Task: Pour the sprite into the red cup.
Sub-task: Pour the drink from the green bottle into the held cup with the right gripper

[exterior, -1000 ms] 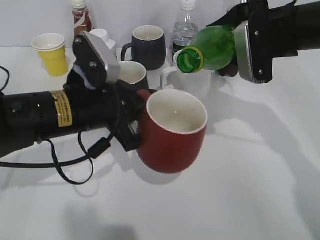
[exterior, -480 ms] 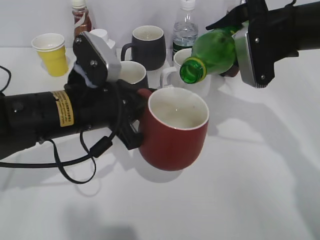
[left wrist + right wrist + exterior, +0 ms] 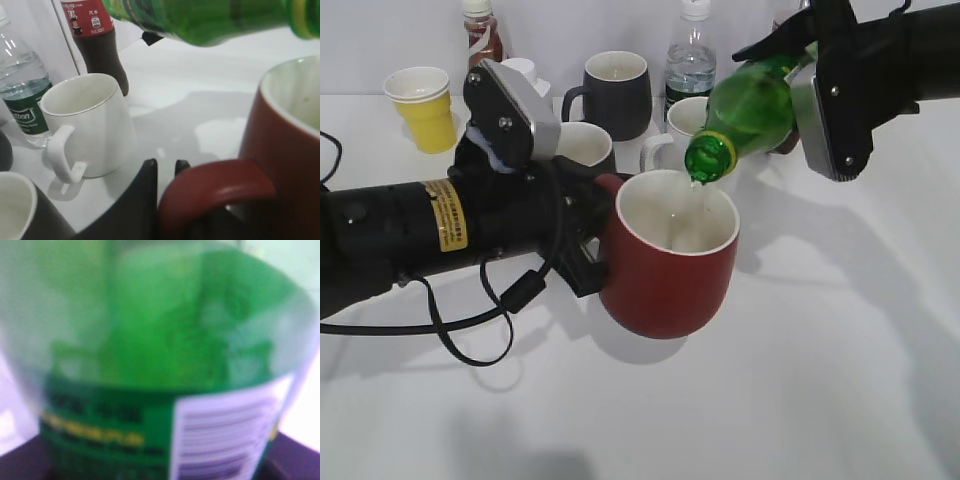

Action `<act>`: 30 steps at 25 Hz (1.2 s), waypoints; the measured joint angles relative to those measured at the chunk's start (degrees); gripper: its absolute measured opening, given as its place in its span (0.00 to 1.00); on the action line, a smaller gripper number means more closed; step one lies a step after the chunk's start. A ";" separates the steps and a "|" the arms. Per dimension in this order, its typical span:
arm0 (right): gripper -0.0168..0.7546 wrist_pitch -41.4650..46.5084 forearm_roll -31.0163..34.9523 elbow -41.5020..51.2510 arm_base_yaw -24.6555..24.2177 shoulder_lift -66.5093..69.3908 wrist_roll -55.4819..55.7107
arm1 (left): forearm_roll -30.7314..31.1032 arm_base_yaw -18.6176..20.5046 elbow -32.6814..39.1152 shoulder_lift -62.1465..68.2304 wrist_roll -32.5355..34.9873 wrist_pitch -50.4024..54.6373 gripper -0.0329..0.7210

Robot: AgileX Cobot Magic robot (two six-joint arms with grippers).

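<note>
Two arms meet over a white table (image 3: 800,400), and the pour looks under way rather than finished; a thin clear stream drops from the bottle mouth into the mug, and some liquid seems pooled at the bottom, though how much is hard to tell; what remains, by my judgement, is filling further, then righting the bottle. At far left stands a small yellow paper cup (image 3: 422,107); beside it the left gripper (image 3: 167,172), black and angular, is clamped on the thick loop handle of the red cup (image 3: 668,262), holding it off the table; that mug is glossy maroon ceramic, rounded, white inside. Behind it sit a dark mug (image 3: 615,93), a white mug (image 3: 90,125) with a smooth glaze, a clear ribbed water bottle (image 3: 20,95) and a dark cola bottle (image 3: 97,45). To the right, the sprite (image 3: 748,108), translucent green plastic, tilts neck-down just above the mug's rim; the right gripper (image 3: 800,90) grips its body, its wrist camera filled by blurred green and label.
</note>
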 joint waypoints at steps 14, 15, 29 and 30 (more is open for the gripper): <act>0.58 0.23 1.22 0.00 0.00 0.00 -3.82 | 2.34 0.00 0.00 0.00 0.00 0.89 0.14; 0.58 0.23 1.62 0.00 0.00 0.00 -4.12 | 2.42 0.00 0.00 0.00 0.00 1.00 0.14; 0.58 0.23 3.70 0.00 0.00 0.00 -7.78 | 2.52 0.00 0.00 0.00 0.00 1.31 0.14; 0.58 0.23 3.77 0.00 0.00 0.00 -7.83 | 2.52 0.00 0.00 0.00 0.00 1.31 0.14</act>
